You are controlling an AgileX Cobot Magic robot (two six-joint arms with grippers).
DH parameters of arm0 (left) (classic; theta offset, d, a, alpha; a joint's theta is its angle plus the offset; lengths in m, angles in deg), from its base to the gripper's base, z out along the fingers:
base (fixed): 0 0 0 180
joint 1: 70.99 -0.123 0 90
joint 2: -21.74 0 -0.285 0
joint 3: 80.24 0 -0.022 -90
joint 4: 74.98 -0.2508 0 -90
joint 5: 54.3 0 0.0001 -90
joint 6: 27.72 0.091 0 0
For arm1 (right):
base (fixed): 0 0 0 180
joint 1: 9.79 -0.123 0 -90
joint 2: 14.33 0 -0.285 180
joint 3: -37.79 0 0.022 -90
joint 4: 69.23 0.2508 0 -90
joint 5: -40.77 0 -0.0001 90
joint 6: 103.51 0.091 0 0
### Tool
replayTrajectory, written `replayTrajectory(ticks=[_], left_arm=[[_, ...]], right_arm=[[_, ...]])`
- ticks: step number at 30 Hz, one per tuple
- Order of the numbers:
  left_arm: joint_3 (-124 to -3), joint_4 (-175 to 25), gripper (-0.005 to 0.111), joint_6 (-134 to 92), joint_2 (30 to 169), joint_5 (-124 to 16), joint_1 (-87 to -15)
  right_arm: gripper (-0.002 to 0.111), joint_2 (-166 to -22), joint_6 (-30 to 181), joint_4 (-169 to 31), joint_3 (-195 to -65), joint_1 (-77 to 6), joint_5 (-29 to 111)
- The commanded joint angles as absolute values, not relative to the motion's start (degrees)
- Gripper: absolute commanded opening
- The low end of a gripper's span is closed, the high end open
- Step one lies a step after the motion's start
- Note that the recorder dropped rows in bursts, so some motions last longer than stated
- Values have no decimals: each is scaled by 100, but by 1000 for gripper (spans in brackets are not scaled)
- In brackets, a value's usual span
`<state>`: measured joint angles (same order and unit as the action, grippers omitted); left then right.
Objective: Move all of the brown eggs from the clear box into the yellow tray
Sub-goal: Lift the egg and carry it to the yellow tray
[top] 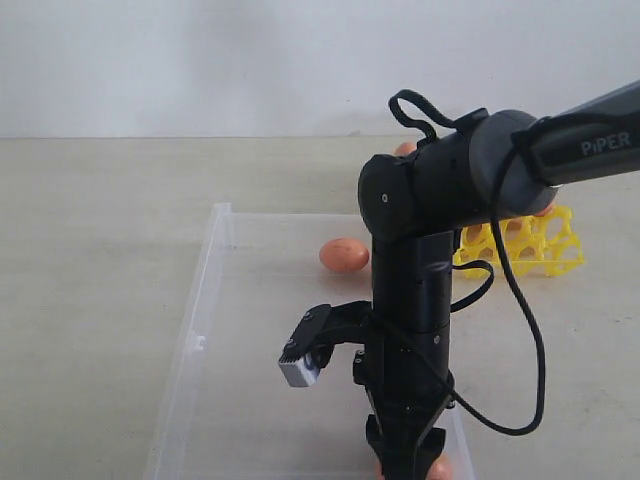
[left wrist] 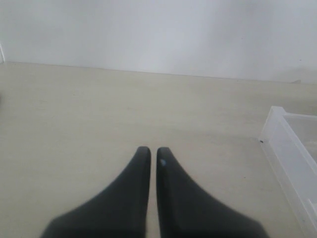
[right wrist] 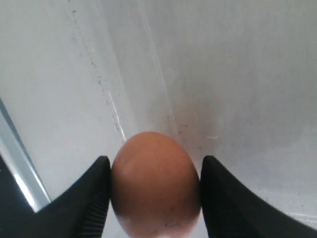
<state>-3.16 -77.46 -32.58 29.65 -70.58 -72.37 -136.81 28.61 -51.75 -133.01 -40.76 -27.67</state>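
1 brown egg (right wrist: 156,183) is clamped in the right gripper (right wrist: 154,163) (left gripper (left wrist: 153,150) pressed closed).

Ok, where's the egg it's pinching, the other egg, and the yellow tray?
pinched egg (right wrist: 156,186), right wrist view, middle of its shell.
other egg (top: 344,255), exterior view, middle of its shell.
yellow tray (top: 556,262), exterior view, lattice rim.
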Motion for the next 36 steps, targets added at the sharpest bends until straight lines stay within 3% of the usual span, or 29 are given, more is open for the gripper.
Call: replayTrajectory(ticks=[1, 5, 15, 22, 27, 31, 36], left_arm=[[-302, -7732, 4, -3245, 2953, -7018, -7257], [-302, -7732, 4, -3245, 2953, -7018, -7257], [-302, -7732, 4, -3245, 2953, -7018, -7257], [-302, -7732, 4, -3245, 2953, -7018, -7257], [-302, -7732, 4, -3245, 2953, -7018, -7257], [-302, -7732, 4, -3245, 2953, -7018, -7257], [-302, -7732, 4, -3245, 2953, -7018, -7257]], right_arm=[[0, -13638, 2894, -5255, -13423, -4058, -2696], [0, -13334, 3254, -5255, -13569, -4058, -1890], [0, -12297, 4591, -4415, -13464, -3988, 1606], [0, -11286, 4790, -1775, -11902, -3608, 5023], [0, -10628, 6110, -1664, -10586, -2886, 6734], [0, -10593, 8615, -3007, -10250, -1685, 7516], [0, -11199, 13681, -9058, -10600, 126, 8643]])
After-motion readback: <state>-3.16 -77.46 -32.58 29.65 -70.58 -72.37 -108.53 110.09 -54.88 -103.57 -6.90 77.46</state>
